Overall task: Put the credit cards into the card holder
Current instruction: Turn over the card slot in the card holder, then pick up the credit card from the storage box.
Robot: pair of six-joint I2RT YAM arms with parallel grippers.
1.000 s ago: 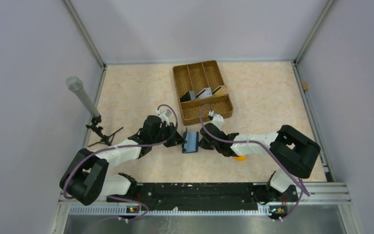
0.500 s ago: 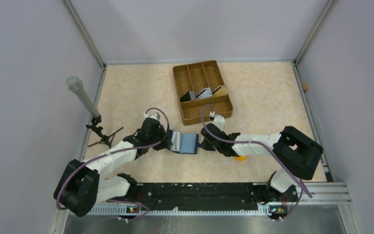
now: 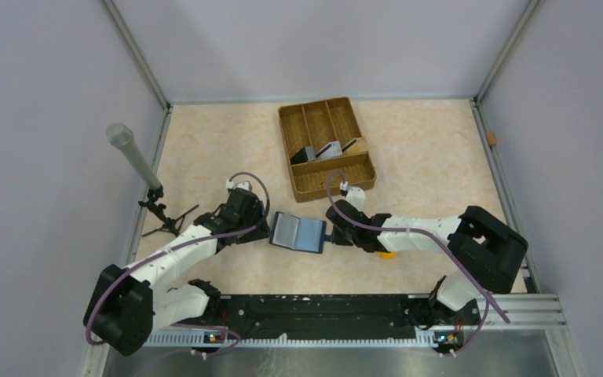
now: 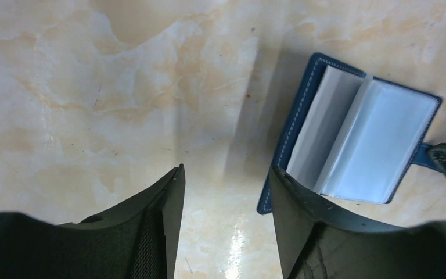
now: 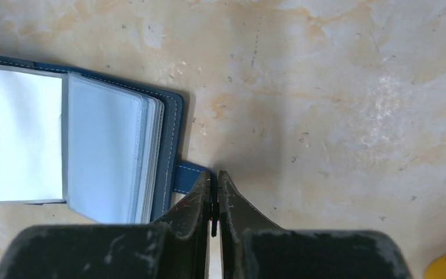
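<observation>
1. the card holder [image 3: 298,232] lies opened flat on the marbled table [image 3: 204,157], at the near middle between the two arms. its dark blue cover faces down and its pale blue-grey sleeves face up.
2. in the left wrist view the pale leaves stand slightly raised along the spine. in the right wrist view they lie stacked against the right half of the cover.
3. the snap tab [image 5: 189,177] sticks out from the holder's right edge.
4. the right gripper [image 5: 215,200] has its claw pressed together, with the tips right at the end of the tab. the tab runs under one tip, and whether it is actually pinched cannot be told.
5. the left gripper [image 4: 226,197] has its claw spread, with only bare table between the fingers. it sits just left of the holder, and its right finger [image 4: 293,215] overlaps the holder's near left corner in the wrist view.
6. the credit cards [image 3: 330,149] are not in the holder. they lean tilted in the long compartments of a brown woven tray [image 3: 334,186], farther back and slightly right.
7. a yellow piece [image 3: 389,254] shows at the near edge of the right arm.
8. a grey tube on a black tripod [image 3: 129,153] stands at the far left.
</observation>
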